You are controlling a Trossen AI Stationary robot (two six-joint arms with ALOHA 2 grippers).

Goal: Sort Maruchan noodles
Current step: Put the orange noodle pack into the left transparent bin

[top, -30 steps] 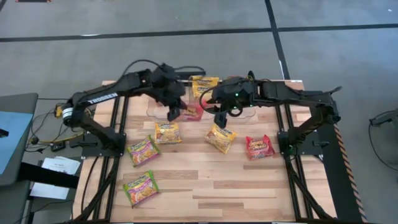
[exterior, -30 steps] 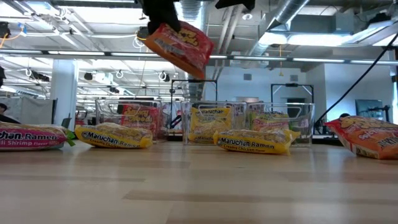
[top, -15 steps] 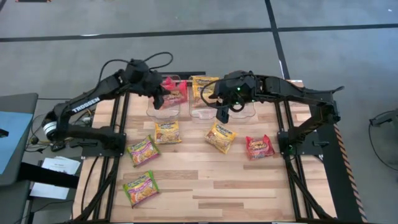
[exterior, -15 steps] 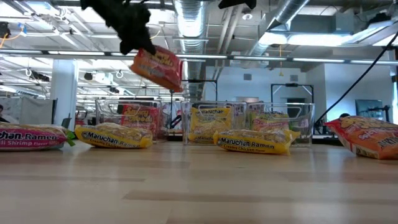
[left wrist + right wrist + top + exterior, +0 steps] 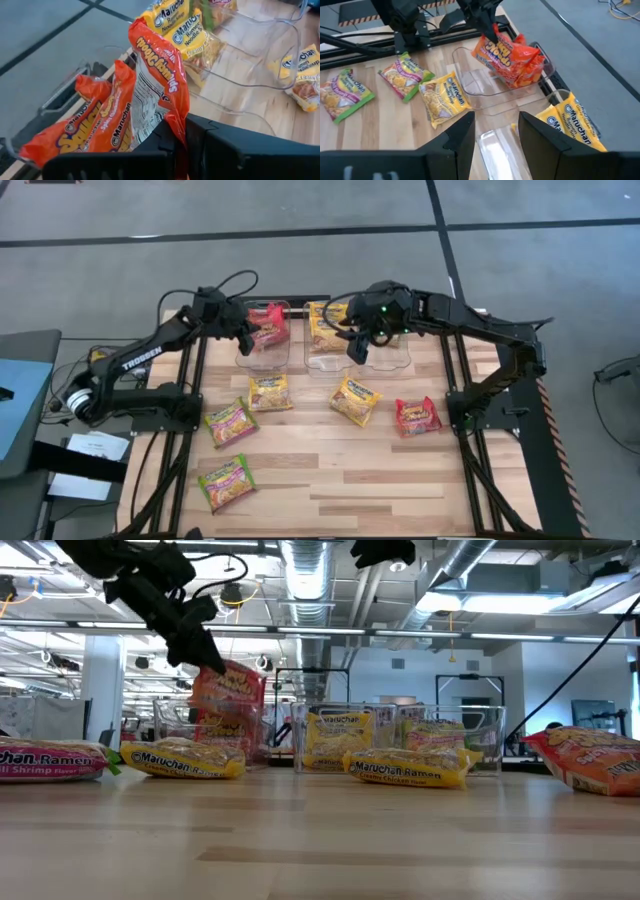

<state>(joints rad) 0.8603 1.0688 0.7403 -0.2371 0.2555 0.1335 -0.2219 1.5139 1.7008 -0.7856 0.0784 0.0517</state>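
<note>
Over the left bin [image 5: 262, 340], your left gripper [image 5: 247, 338], clamped on a red packet [image 5: 268, 323], has carried it from mid-table down to the red stack; release it next. Right gripper [image 5: 357, 346] hovers unclenched, empty, above the middle bin [image 5: 325, 358].

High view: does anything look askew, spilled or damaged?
Nothing stands out. The left gripper holds a red packet at the leftmost clear bin; the right gripper hangs open over the middle bin. Loose packets lie flat and intact.
</note>
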